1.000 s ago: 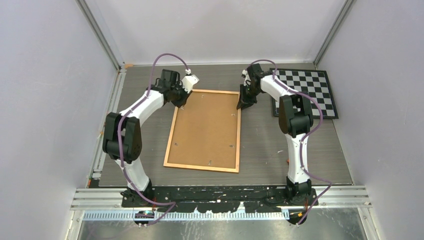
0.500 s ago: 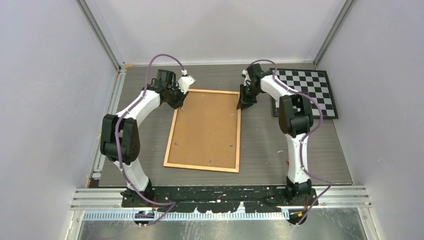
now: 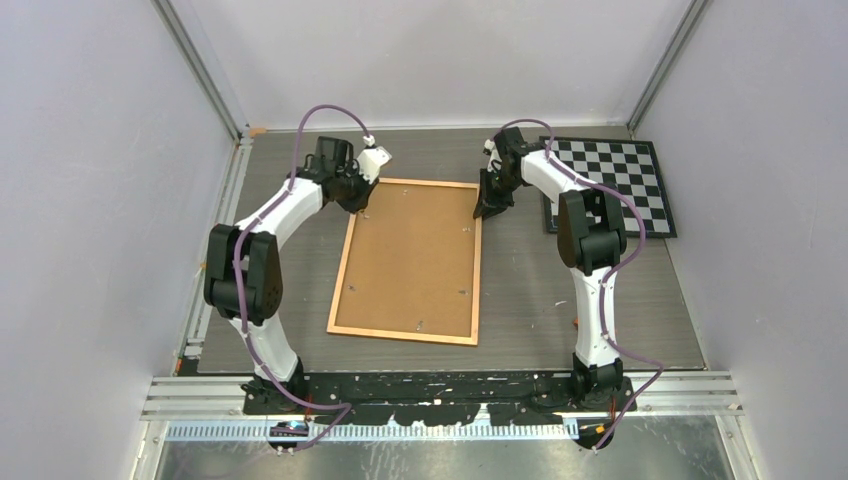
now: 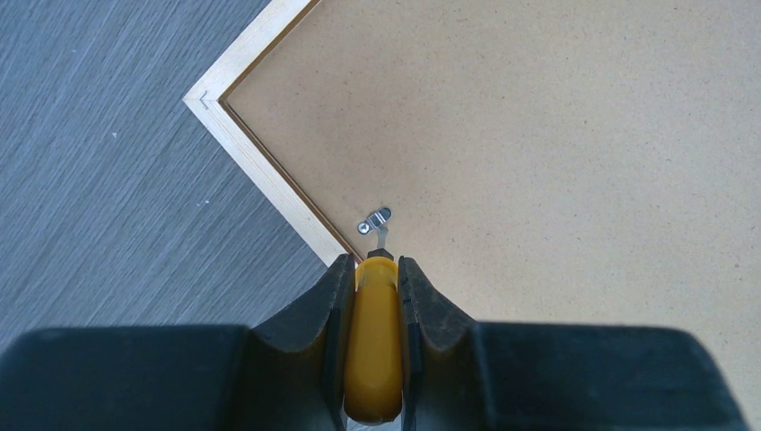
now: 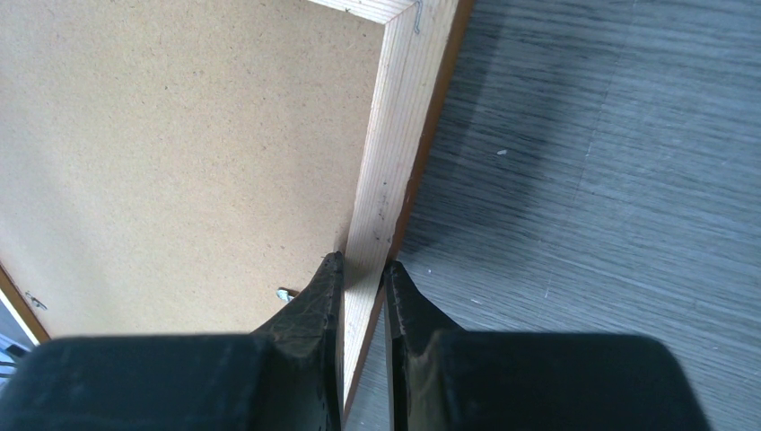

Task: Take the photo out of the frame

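The frame lies flat and back-up in the middle of the bench, long sides running away from the arms, its narrow orange-brown border enclosing a plain brown backing board. The photo itself does not show, since only the back faces the cameras. The left tool hangs over the frame's far left corner. From its wrist view, the left tool has its jaws drawn in tight on a yellow piece, seemingly a small hand implement, though too little of it shows to be sure. The dark tip of that piece sits at a little metal clip just inside the pale wooden border, touching it or very nearly so. The right tool is at the frame's right side, near the far right corner. In its wrist view the right tool is nearly closed, one finger on each side of the wooden border, pinching that edge. The inner finger is over the board, the outer over the grey bench surface. Another small clip peeks out beside the inner finger. A black-and-white checkerboard lies on the far right part of the bench, apart from the frame
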